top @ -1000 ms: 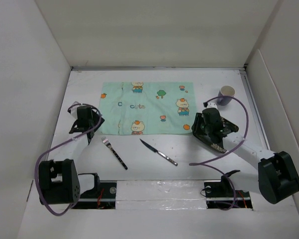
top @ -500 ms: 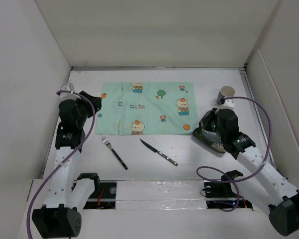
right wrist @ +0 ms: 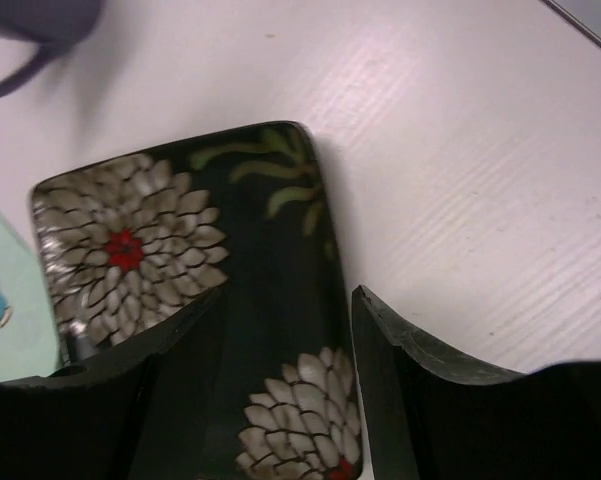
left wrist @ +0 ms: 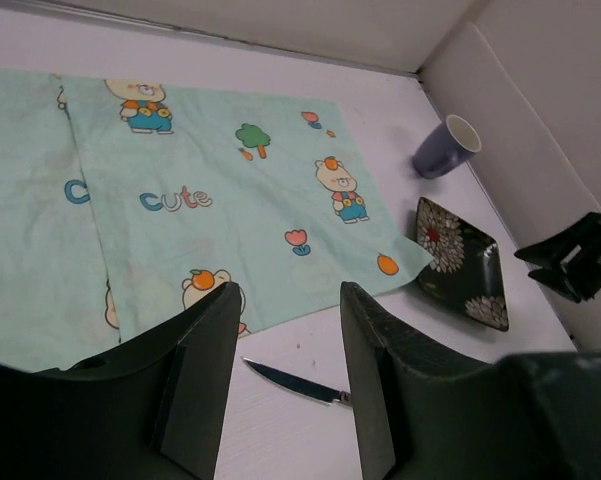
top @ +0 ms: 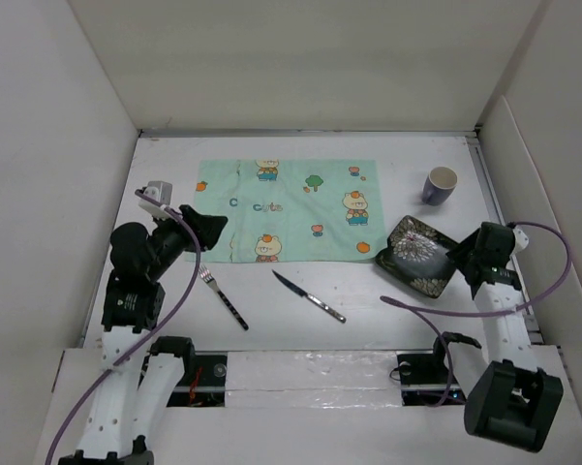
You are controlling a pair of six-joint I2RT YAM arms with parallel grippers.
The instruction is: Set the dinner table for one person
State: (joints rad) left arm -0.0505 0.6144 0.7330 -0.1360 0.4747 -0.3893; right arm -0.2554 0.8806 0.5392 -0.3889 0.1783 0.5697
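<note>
Dinner table [top: 271, 334]: matte white rectangle, walled at 9, 12 and 3 o'clock; both arm bases stand along the 6 o'clock edge. A bare strip runs between the placemat and the 12 o'clock wall, with another bare band at 9 o'clock.

Placemat [top: 286, 208]: mint-green cloth lying flat at centre, toward 12 o'clock, with its edges parallel to the table's. It is printed with bears, a tree and fruit; legible lettering reads "cute" [left wrist: 175, 200].

Plate [top: 418, 255]: black and square with white chrysanthemum print, at 4 o'clock, turned cornerwise. Its left corner is just beside the placemat's near right corner; contact cannot be told.

Left gripper [top: 208, 232]: raised over the placemat's 8 o'clock corner, fingers [left wrist: 205, 380] spread, nothing between them.

Right gripper [top: 465, 260]: at the plate's 3 o'clock edge, fingers [right wrist: 400, 370] spread apart, one over the plate and one over bare table.

Cup [top: 441, 184]: purple mug, upright at 2 o'clock, near the right wall, apart from the plate.

Knife [top: 310, 296]: at 6 o'clock, lying diagonally, below the placemat.

Fork [top: 223, 298]: at 7 o'clock, lying diagonally, well apart from the knife.
</note>
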